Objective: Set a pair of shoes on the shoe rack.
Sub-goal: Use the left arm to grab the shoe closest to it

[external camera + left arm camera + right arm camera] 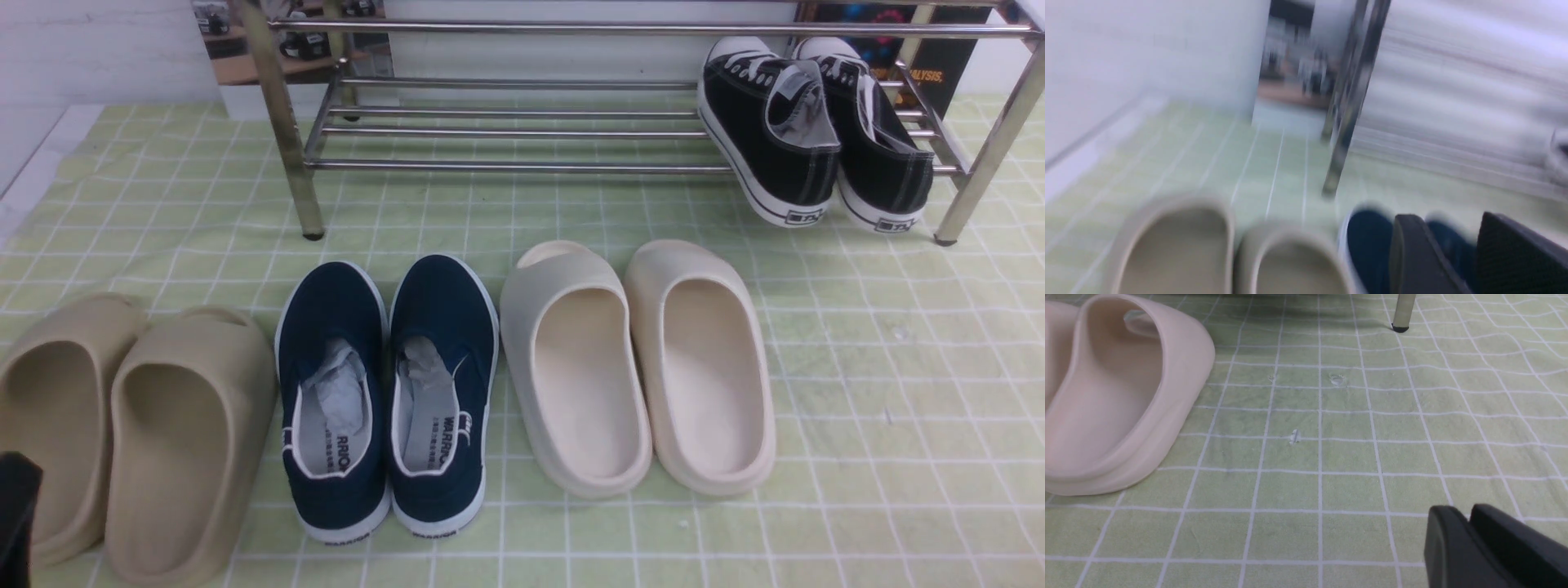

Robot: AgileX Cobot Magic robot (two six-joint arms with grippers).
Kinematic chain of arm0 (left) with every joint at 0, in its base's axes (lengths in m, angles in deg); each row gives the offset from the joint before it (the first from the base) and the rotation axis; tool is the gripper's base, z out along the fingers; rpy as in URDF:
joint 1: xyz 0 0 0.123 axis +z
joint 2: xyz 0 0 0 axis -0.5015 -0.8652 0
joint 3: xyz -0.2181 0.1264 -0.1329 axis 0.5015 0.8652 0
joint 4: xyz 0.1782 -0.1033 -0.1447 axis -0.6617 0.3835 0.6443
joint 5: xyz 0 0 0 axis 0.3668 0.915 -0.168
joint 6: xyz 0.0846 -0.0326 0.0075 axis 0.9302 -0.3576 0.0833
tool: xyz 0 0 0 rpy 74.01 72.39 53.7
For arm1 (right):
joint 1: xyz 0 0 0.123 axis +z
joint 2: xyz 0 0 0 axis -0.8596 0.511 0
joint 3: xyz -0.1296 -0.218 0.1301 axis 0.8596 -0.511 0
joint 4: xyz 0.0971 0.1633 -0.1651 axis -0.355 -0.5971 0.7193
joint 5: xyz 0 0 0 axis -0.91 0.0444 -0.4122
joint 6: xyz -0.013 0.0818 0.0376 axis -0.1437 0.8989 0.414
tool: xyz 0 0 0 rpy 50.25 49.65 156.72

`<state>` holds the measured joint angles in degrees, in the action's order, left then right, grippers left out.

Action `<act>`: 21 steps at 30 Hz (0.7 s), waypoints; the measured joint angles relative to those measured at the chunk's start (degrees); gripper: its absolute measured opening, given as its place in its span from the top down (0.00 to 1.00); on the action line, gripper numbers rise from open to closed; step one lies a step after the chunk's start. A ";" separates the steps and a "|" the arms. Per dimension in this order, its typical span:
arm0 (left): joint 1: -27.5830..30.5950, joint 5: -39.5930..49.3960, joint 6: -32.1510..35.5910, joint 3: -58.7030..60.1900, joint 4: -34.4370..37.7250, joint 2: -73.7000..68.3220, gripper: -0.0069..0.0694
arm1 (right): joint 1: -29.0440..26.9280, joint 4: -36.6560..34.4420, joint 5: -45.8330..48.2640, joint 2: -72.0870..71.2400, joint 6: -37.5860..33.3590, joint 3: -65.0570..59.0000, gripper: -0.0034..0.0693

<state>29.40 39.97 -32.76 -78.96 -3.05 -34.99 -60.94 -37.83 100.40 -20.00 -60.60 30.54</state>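
Note:
The two navy slip-ons, one (331, 384) beside the other (442, 367), stand side by side on the green checked cloth, toes toward the chrome shoe rack (522, 131) behind them. In the blurred left wrist view my left gripper (1449, 222) is open and empty, its black fingers (1412, 257) low in front of the navy shoes (1367, 245); a rack leg (1349, 102) stands beyond. A black part of my left arm (16, 514) shows at the front view's lower left corner. My right gripper (1466, 516) is slightly open and empty above bare cloth and does not show in the front view.
Black lace-up sneakers (808, 131) sit on the rack's lower shelf at the right. Beige slides (122, 425) lie left of the navy pair, cream slides (637, 367) right of it. The right wrist view shows a cream slide (1126, 396) and a rack foot (1403, 312).

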 joint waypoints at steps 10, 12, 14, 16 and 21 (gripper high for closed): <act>0.00 -32.38 -14.45 0.00 5.26 0.00 0.58 | 0.00 0.00 0.00 0.00 0.00 0.00 0.79; 0.00 -35.42 -19.84 0.00 5.37 0.00 0.58 | 0.00 0.00 0.00 0.00 0.00 0.00 0.79; 0.00 -33.90 -22.43 -0.84 5.43 0.06 0.60 | 0.00 0.00 0.00 0.00 0.00 0.00 0.78; 0.00 -23.52 -23.27 -5.86 4.73 0.06 0.67 | 0.00 0.00 0.00 0.00 0.00 0.00 0.78; 0.00 5.69 -18.86 -24.22 -1.61 -8.64 0.92 | 0.00 0.00 0.00 0.00 0.00 0.00 0.77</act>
<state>29.40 45.66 -51.62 -103.18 -4.66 -43.64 -60.94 -37.83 100.40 -20.00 -60.60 30.54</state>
